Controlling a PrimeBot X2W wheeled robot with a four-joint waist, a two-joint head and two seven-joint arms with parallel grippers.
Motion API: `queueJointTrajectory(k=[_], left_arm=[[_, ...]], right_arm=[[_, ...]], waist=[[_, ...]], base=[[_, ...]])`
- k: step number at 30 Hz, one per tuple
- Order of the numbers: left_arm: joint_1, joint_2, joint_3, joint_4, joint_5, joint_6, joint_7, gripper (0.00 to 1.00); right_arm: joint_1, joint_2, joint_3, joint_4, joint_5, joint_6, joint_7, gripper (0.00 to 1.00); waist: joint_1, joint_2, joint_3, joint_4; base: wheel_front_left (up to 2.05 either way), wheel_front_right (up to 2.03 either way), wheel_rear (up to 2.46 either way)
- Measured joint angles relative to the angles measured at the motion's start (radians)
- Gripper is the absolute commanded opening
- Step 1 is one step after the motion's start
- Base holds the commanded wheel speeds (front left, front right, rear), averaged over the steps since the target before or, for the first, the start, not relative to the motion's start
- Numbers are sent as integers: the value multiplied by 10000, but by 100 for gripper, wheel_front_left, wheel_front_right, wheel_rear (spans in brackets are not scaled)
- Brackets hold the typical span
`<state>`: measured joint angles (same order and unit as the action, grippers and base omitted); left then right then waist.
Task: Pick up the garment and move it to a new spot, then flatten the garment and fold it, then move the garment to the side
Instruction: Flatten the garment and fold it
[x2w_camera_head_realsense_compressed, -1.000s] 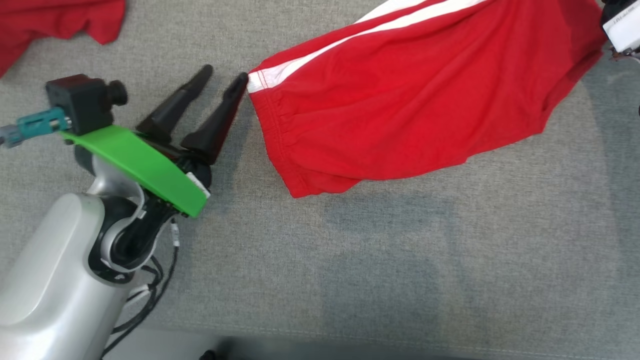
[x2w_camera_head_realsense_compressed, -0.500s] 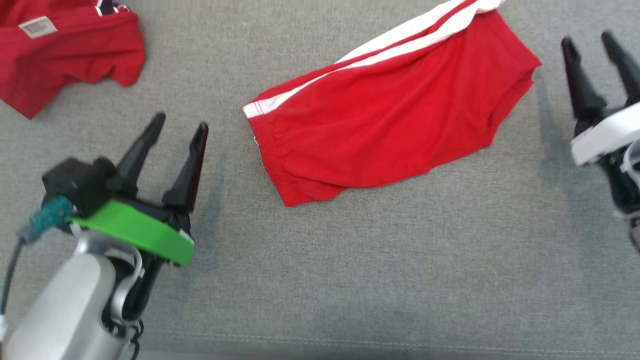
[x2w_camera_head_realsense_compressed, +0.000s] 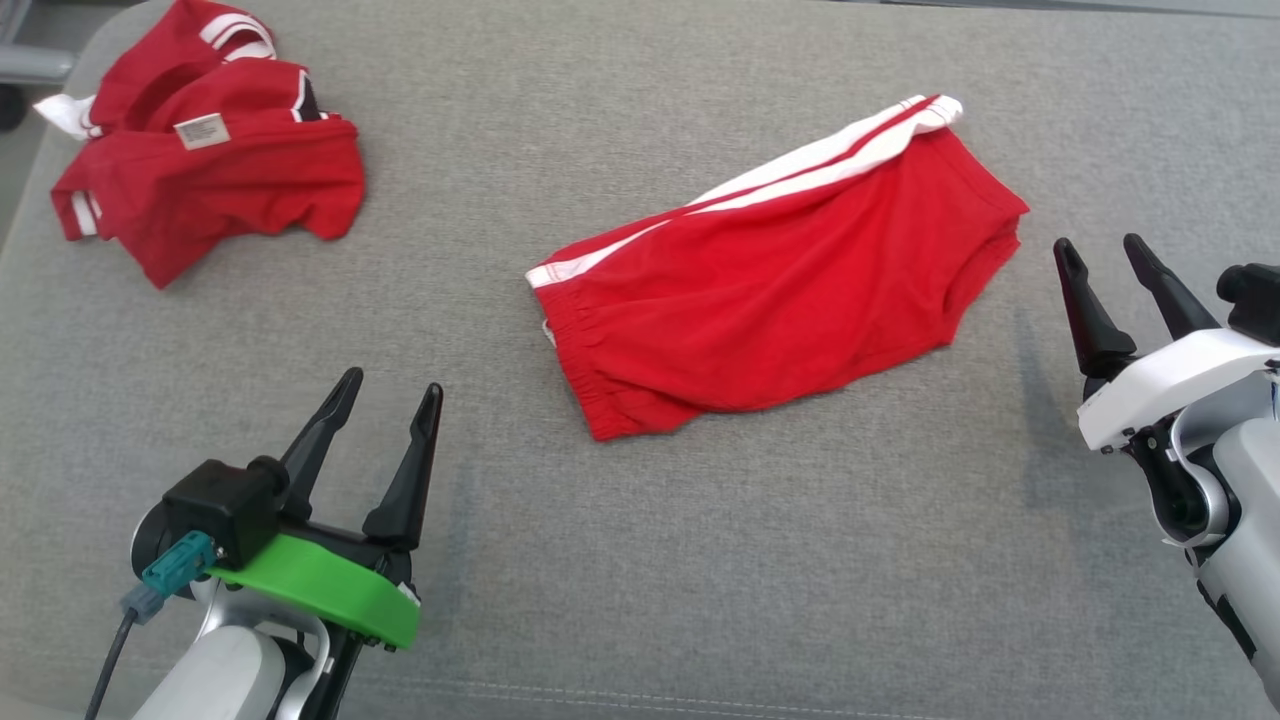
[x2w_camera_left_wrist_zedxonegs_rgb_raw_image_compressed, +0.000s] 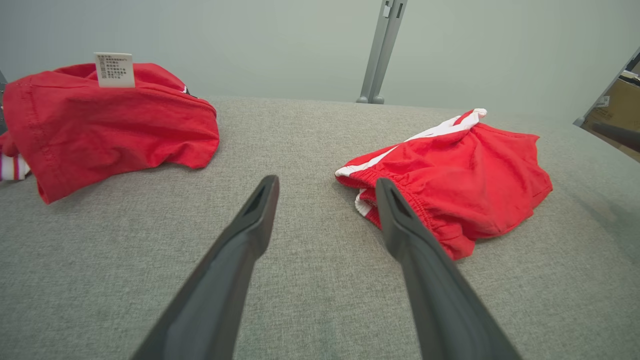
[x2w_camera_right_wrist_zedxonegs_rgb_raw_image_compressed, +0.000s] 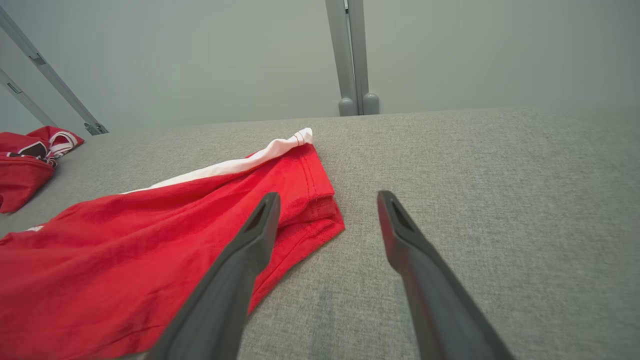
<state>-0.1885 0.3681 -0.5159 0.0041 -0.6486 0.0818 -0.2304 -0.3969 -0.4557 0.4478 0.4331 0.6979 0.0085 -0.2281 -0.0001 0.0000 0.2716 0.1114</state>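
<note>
Red shorts with white side stripes (x2w_camera_head_realsense_compressed: 780, 280) lie folded flat on the grey fabric surface (x2w_camera_head_realsense_compressed: 700, 560), slanting from lower left to upper right; they also show as the shorts (x2w_camera_left_wrist_zedxonegs_rgb_raw_image_compressed: 450, 175) and the shorts (x2w_camera_right_wrist_zedxonegs_rgb_raw_image_compressed: 150, 260) in the wrist views. My left gripper (x2w_camera_head_realsense_compressed: 392, 382) hovers open at the lower left, well clear of the waistband end. On the right my right gripper (x2w_camera_head_realsense_compressed: 1100, 244) stands open beside the leg end of the shorts, a small gap away. Both hold nothing.
A second red garment (x2w_camera_head_realsense_compressed: 210, 180) with a white label lies crumpled at the back left, also seen as the garment (x2w_camera_left_wrist_zedxonegs_rgb_raw_image_compressed: 110, 120). Grey metal posts (x2w_camera_right_wrist_zedxonegs_rgb_raw_image_compressed: 352, 55) rise behind the surface's far edge. A seam runs along the near edge.
The head camera has pulled back and tilted, so the whole scene shifted. Both grippers have drawn back from the shorts toward me; the right one came fully into view. The shorts lie still.
</note>
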Motion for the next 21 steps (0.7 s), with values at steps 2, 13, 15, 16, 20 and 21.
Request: queueJointTrajectory(k=[2, 13, 15, 16, 20, 21], left_arm=[[72, -4, 6, -134, 31, 31, -8, 100], [76, -155, 13, -769, 391, 119, -98, 100], [76, -242, -27, -840, 464, 119, -100, 100], [76, -303, -33, -846, 464, 121, -117, 100], [76, -372, -12, -922, 470, 125, -127, 100], [76, -376, -12, -938, 493, 130, -127, 100]], right_arm=[[-7, 0, -17, 6, 100, -4, 2, 100], [-562, -374, -221, 581, 393, -125, 1070, 100], [-718, -581, -284, 828, 412, -307, 1315, 100], [-769, -679, -343, 953, 426, -372, 1473, 100], [-1036, -836, -460, 1246, 447, -472, 1862, 100], [-1109, -821, -481, 1264, 477, -474, 1879, 100]], waist=[[0, 0, -88, 138], [0, 0, 62, 1022], [0, 0, 144, 1192], [0, 0, 187, 1284], [0, 0, 379, 1642], [0, 0, 431, 1733]], base=[[0, 0, 0], [0, 0, 0], [0, 0, 0], [0, 0, 0], [0, 0, 0], [0, 0, 0]])
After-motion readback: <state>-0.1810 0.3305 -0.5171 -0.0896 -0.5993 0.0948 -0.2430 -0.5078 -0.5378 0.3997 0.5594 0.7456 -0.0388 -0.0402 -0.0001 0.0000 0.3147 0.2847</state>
